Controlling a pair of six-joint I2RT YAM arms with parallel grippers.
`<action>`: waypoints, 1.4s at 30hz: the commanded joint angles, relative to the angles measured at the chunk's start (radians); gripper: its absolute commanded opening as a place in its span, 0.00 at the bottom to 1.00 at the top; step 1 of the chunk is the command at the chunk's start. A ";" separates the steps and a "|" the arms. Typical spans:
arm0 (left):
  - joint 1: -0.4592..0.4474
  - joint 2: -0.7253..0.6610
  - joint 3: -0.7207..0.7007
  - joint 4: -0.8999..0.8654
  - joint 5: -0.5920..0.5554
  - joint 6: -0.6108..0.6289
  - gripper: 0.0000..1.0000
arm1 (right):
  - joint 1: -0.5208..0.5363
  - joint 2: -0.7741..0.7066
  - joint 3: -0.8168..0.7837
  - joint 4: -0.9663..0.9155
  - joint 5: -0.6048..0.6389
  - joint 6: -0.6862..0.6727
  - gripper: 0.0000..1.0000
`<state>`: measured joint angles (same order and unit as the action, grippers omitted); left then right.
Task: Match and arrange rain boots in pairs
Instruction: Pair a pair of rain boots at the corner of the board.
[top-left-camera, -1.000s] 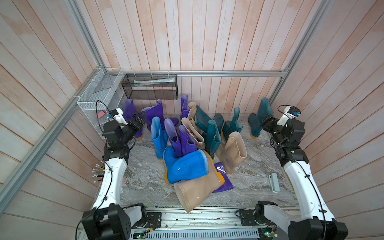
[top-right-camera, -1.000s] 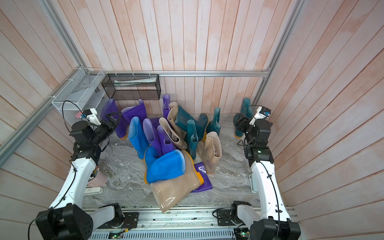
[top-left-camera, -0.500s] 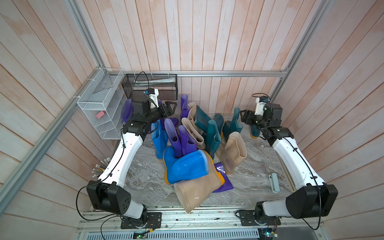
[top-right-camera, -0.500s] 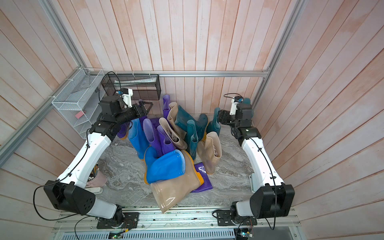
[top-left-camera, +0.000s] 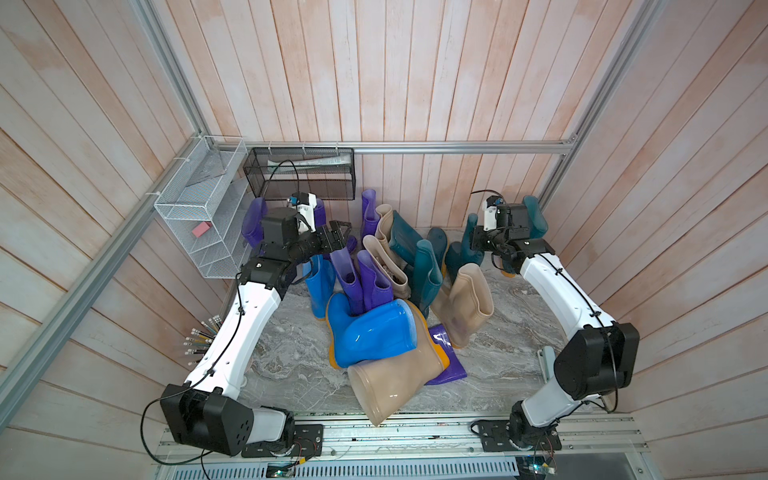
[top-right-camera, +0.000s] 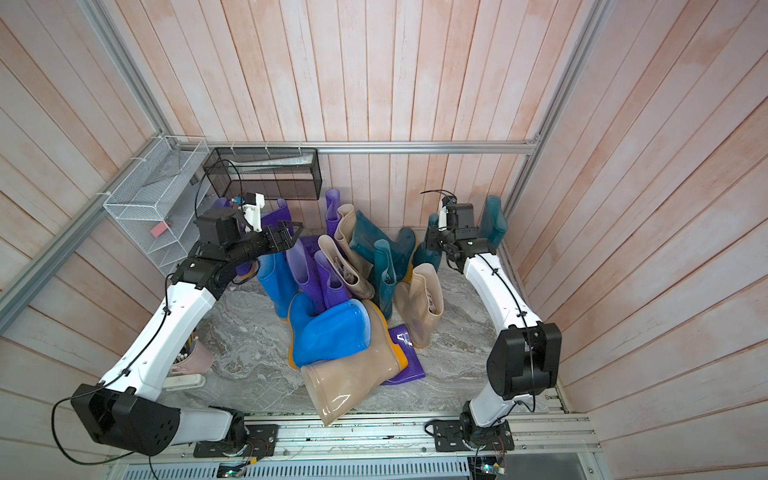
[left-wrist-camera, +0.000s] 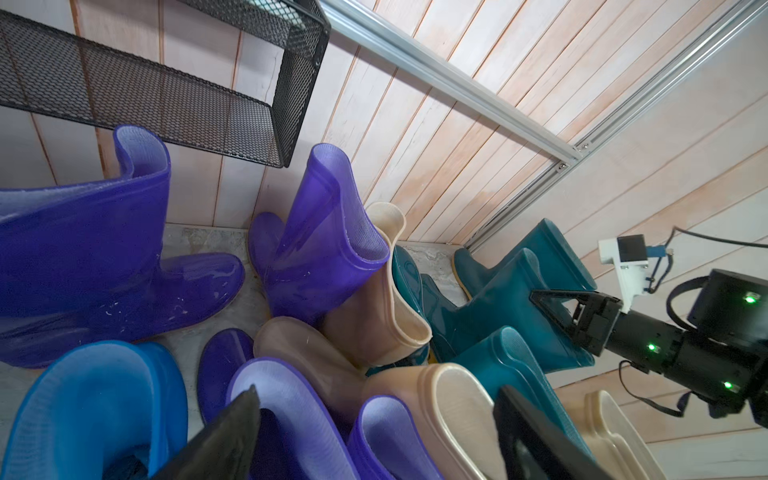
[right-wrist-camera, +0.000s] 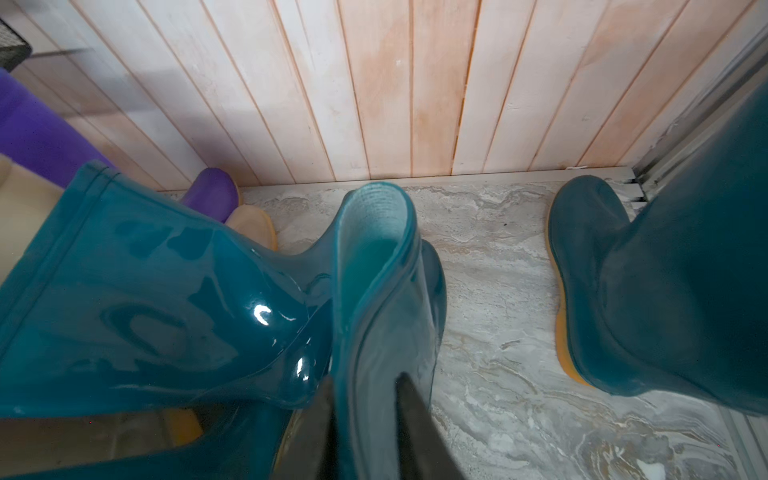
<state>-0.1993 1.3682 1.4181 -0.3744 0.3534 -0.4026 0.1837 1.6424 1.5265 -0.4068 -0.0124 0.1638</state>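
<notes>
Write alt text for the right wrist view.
The right gripper pinches the flattened cuff of an upright dark teal boot. A second teal boot beside it leans away to the left, a third teal boot stands apart on the marble floor, and a plank wall rises behind.

teal boot (right-wrist-camera: 382, 291), purple boot (left-wrist-camera: 320, 241)

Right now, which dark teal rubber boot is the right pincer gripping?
The upright dark teal rubber boot, shaft pinched by the right pincer; the leaning teal boot and corner teal boot are not gripped.
</notes>
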 joint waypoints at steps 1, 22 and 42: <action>-0.002 -0.003 -0.019 0.017 -0.014 0.022 0.91 | -0.005 0.050 0.078 -0.069 0.166 -0.062 0.00; 0.000 0.007 -0.036 0.022 -0.059 0.036 0.91 | -0.148 0.319 0.533 -0.136 0.210 -0.211 0.00; -0.001 0.030 -0.037 0.024 -0.036 0.028 0.91 | -0.214 0.461 0.678 -0.243 0.282 -0.275 0.00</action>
<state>-0.1993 1.3861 1.3945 -0.3676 0.3092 -0.3847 -0.0280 2.1082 2.1986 -0.6598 0.2428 -0.1089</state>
